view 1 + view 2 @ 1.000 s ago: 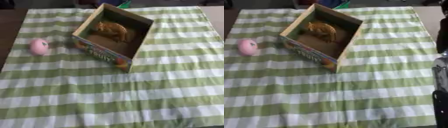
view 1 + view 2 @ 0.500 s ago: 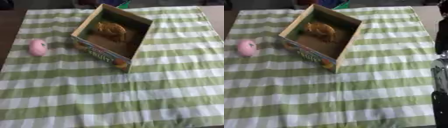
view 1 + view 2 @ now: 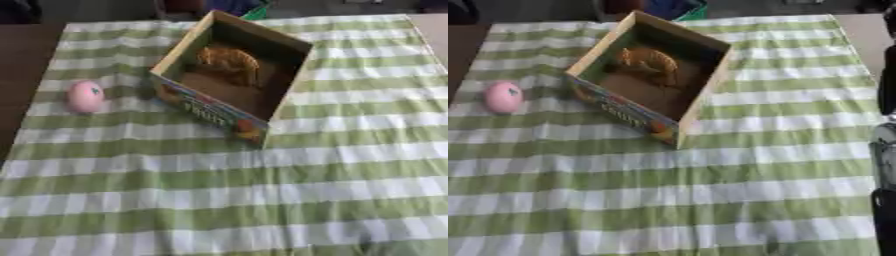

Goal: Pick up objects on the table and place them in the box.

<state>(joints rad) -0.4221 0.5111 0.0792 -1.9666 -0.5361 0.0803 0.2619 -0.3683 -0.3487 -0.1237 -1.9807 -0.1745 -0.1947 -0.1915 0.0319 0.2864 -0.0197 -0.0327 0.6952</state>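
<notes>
Along the right edge of the right eye view a dark part of the robot's right arm (image 3: 884, 165) shows, black with a silvery section; no hand is visible in either view, so neither hand's state can be seen. Outward from there, a green-and-white checked tablecloth (image 3: 262, 200) covers the table and fills most of the frame. In the upper middle sits an open cardboard box (image 3: 262, 107), turned at an angle, with plain brown inner walls and a colourful printed panel on its near side. Inside it, toward the far end, lies a golden-brown toy animal (image 3: 229, 62). Left of the box, apart from it, near the cloth's left edge, a smooth pink egg-shaped object (image 3: 85, 96) rests on the cloth.
</notes>
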